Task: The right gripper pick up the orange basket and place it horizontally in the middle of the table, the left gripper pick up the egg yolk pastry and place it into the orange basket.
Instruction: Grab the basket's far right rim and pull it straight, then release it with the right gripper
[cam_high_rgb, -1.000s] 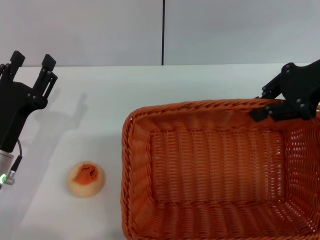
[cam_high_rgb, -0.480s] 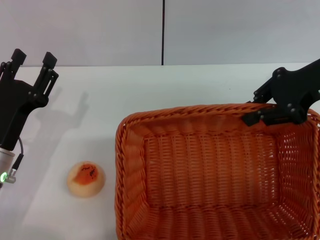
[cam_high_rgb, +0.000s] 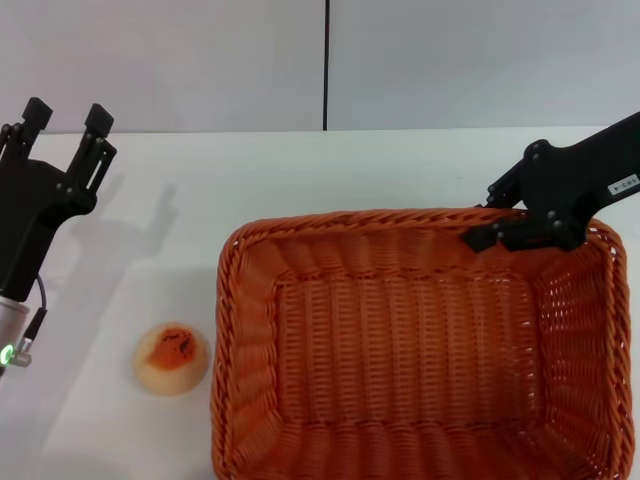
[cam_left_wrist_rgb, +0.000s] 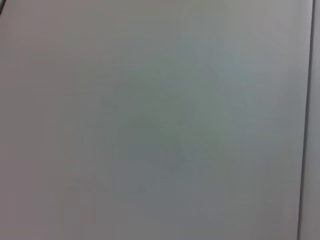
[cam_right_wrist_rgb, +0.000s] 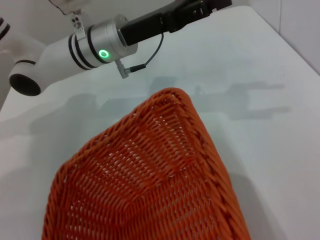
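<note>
Table (cam_high_rgb: 300, 170): orange basket (cam_high_rgb: 410, 340) btm cut off.

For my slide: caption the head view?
Right gripper clamps orange basket's far rim; egg yolk pastry sits beside it.

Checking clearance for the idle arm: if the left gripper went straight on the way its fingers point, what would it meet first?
The left gripper points away from the robot, over the far edge of the table. Nothing stands in that line; the grey wall behind looks the first thing, though depth is unclear.
</note>
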